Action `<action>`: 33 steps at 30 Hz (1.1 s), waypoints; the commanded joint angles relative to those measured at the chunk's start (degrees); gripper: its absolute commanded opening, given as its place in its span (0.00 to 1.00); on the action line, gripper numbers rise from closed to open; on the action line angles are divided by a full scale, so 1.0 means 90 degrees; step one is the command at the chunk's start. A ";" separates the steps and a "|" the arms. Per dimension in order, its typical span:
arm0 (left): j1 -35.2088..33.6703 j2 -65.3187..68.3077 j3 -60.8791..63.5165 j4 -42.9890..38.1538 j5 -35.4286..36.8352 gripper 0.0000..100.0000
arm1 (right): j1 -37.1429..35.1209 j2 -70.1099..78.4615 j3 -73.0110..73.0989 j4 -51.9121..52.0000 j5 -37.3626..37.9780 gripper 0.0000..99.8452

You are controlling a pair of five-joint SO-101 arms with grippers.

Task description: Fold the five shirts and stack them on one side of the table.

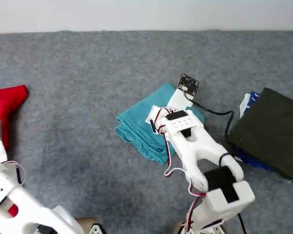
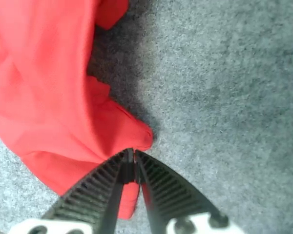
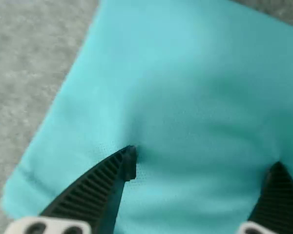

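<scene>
On red shirt (image 2: 44,87) fold, left end effector (image 2: 132,157) clamped.

Room between red shirt (image 1: 7,105) — teal shirt (image 1: 136,127)

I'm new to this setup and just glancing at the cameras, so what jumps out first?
A folded teal shirt lies in the middle of the table, with the right gripper open over it. A bright red shirt sits rumpled at the left edge, the shut left gripper at its border. A dark folded shirt sits far right.
</scene>
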 commanded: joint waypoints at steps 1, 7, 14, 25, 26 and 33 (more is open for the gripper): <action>0.0059 -0.0117 -0.0249 0.0039 -0.0049 0.02 | 0.0054 0.0552 -0.0615 0.0122 -0.0059 0.38; 0.0059 -0.0147 -0.0249 0.0059 -0.0049 0.02 | 0.0044 0.1333 -0.1631 0.1118 -0.0068 0.23; 0.0059 -0.0147 -0.0259 0.0059 -0.0049 0.02 | 0.0044 0.1509 -0.2081 0.1470 -0.0049 0.04; 0.0068 -0.0147 -0.0298 0.0059 -0.0274 0.02 | 0.0357 -0.0073 -0.2139 0.1480 0.0762 0.01; 0.0068 -0.0147 -0.0298 0.0059 -0.0332 0.02 | 0.0435 -0.0337 -0.2149 0.1558 0.0928 0.01; 0.0068 -0.0107 -0.0298 0.0020 -0.0361 0.02 | 0.0806 -0.2105 -0.2188 0.2427 0.2247 0.01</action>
